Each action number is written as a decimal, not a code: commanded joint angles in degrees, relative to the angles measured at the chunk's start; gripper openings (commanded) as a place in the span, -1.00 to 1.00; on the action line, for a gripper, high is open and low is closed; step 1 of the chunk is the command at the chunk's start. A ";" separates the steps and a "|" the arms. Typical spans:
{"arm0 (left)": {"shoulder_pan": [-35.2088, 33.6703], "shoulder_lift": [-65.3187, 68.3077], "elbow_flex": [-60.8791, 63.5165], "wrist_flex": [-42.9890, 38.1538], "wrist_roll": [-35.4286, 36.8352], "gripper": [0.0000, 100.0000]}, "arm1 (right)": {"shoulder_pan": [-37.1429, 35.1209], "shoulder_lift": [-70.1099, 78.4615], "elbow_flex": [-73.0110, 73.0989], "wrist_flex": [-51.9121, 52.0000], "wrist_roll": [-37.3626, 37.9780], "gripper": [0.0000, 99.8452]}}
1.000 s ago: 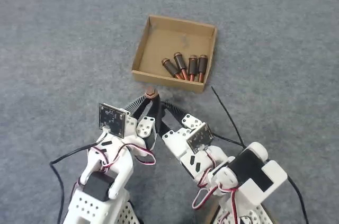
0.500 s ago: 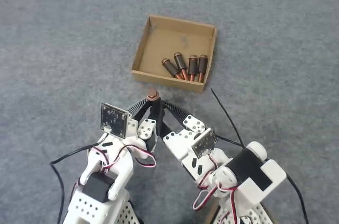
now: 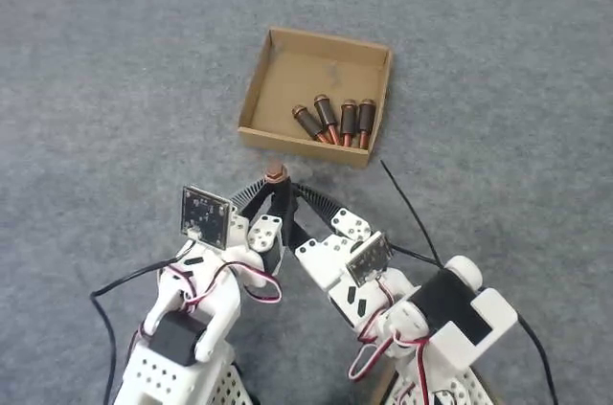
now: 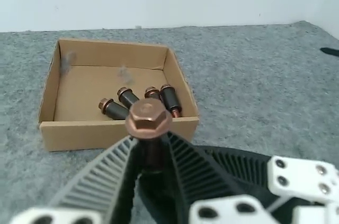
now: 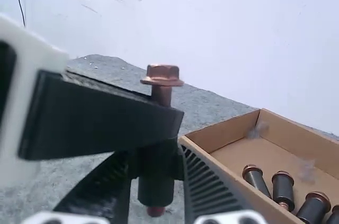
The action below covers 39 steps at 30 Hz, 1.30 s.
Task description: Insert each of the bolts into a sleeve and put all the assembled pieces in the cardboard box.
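In the high view a copper-coloured bolt (image 3: pixel 277 173) with a flanged six-sided head stands upright over the grey, felt-like worktop (image 3: pixel 115 99), just at 6 o'clock of the cardboard box (image 3: pixel 303 146). The two arms come in from 7 and 5 o'clock and meet at it, with the left gripper (image 3: pixel 265 187) and the right gripper (image 3: pixel 293 194) both under the head. In the box's 4 o'clock corner four assembled pieces (image 3: pixel 337 121) lie side by side. They are dark sleeves with copper showing at the ends.

In the left wrist view the bolt (image 4: pixel 149 117) faces the camera head first. The left gripper (image 4: pixel 151 150) is clamped on the shank just beneath the head, between black ribbed fingers (image 4: pixel 114 173). The box (image 4: pixel 95 134) sits just beyond, with the four pieces (image 4: pixel 140 102) inside.

In the right wrist view the sleeve (image 5: pixel 157 173) — a dark cylinder — is clamped between the right gripper's (image 5: pixel 157 187) ribbed fingers (image 5: pixel 200 184). The bolt (image 5: pixel 162 78) runs down through it, head above and a copper tip just out of the lower end. A black finger of the left gripper (image 5: pixel 106 123) crosses the shank between head and sleeve. The box (image 5: pixel 228 128) is just beside, and some of the pieces (image 5: pixel 283 184) show in it.
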 commanded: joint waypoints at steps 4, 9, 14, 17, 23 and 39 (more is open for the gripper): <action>-1.93 -0.88 -0.04 3.16 3.34 -0.72 | 2.33 -3.30 -2.20 1.54 -0.62 -0.99; -1.93 -0.88 -0.04 3.16 3.34 -0.72 | 2.33 -3.30 -2.20 1.54 -0.62 -0.99; -1.49 -0.97 -3.56 5.89 3.43 -0.72 | 2.33 -2.86 -2.37 1.54 -0.62 -0.99; -1.41 -0.97 -7.34 10.37 3.52 -0.72 | 2.33 -2.68 -2.90 1.80 -0.62 -0.99; -1.41 -0.97 -8.66 12.31 3.52 -0.72 | 2.42 -2.77 -4.75 6.81 -0.62 -0.99; -8.18 -0.97 -8.66 12.31 3.43 -0.72 | 4.09 -3.03 -4.84 6.81 -0.70 -0.99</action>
